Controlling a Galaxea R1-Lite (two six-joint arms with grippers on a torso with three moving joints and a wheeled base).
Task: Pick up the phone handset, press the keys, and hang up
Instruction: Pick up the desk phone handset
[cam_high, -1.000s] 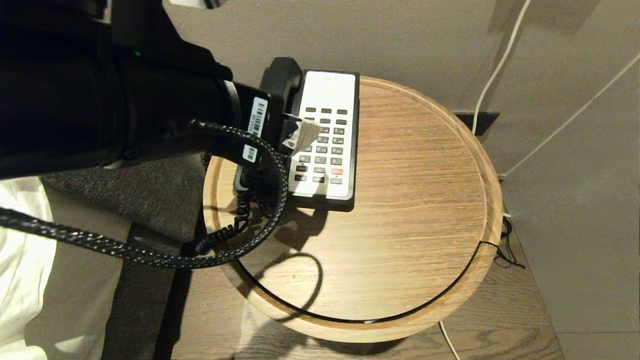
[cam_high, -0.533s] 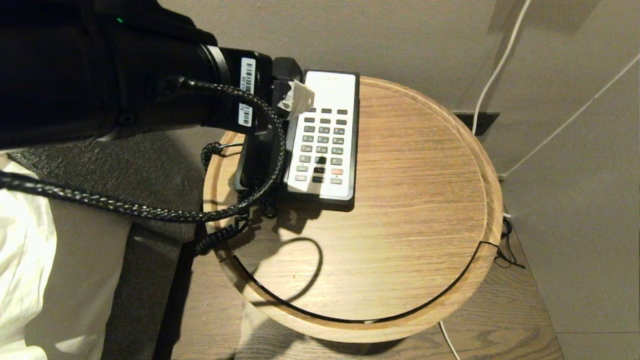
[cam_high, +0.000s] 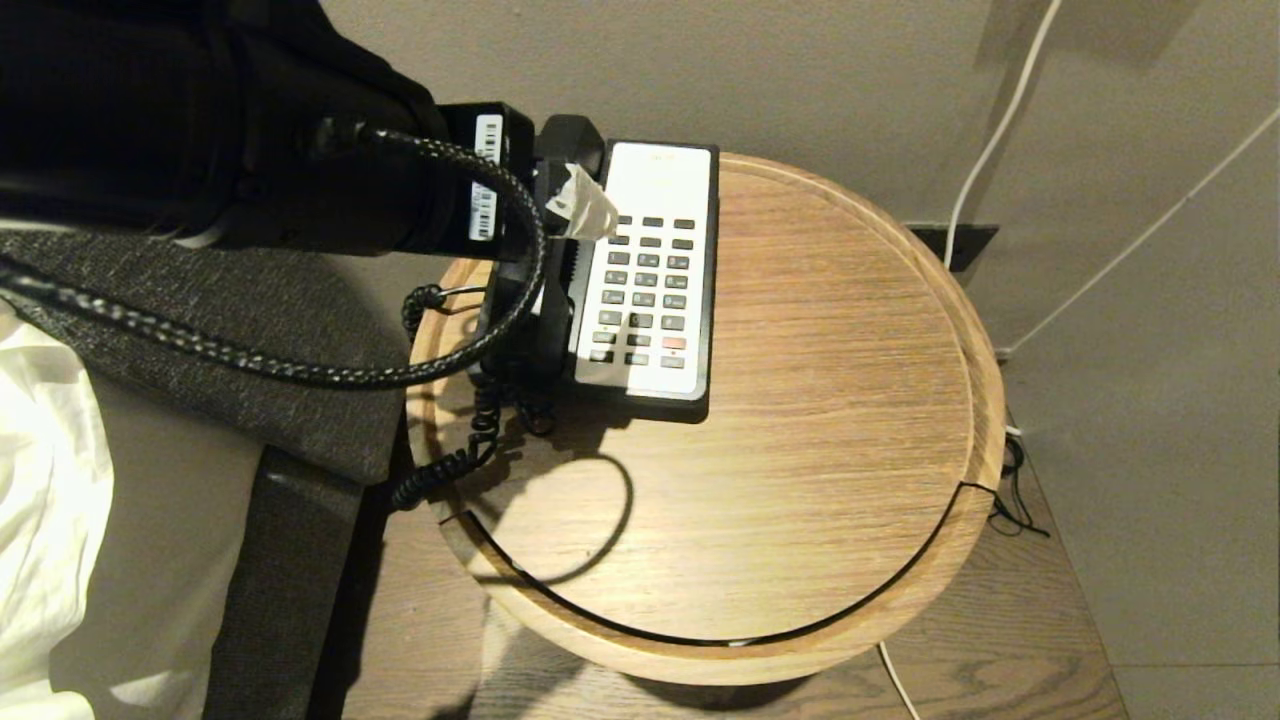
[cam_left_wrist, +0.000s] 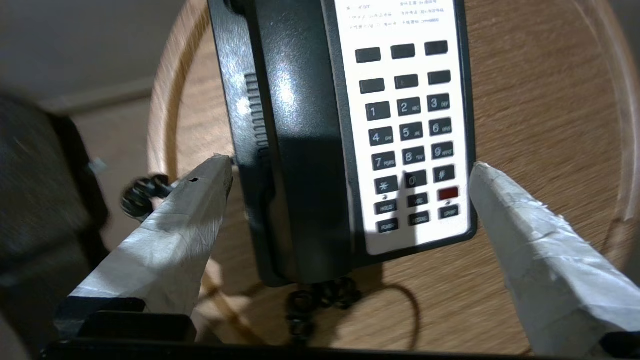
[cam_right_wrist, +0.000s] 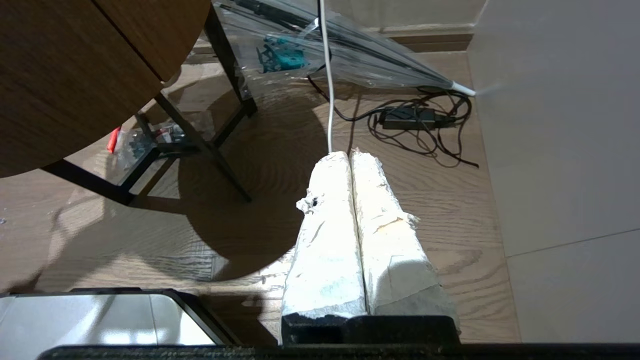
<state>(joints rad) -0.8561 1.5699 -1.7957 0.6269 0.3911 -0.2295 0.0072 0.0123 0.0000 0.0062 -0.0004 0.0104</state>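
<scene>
The black phone handset (cam_left_wrist: 295, 150) lies in its cradle along one side of the phone base, its coiled cord (cam_left_wrist: 315, 300) bunched at the near end. In the head view the handset (cam_high: 535, 330) shows left of the keys (cam_high: 645, 295), partly behind my left arm. The keys (cam_left_wrist: 407, 135) are dark grey with one red, on a white faceplate. My left gripper (cam_left_wrist: 350, 165) hangs open above the phone, its taped fingers spread wider than handset and keypad together, touching neither. One taped fingertip (cam_high: 582, 210) shows over the faceplate's top left. My right gripper (cam_right_wrist: 350, 155) is shut and empty, low over the floor.
The phone sits at the back left of a round wooden table with a raised rim (cam_high: 985, 400). Grey upholstery (cam_high: 250, 350) and white bedding lie to the left. A wall stands close behind, with white cables (cam_high: 990, 150) at the right. Black cables and an adapter (cam_right_wrist: 407, 117) lie on the floor.
My left arm has drawn back towards the far end of the phone, still open. The taped fingertip has left the middle key rows. The handset has stayed in its cradle.
</scene>
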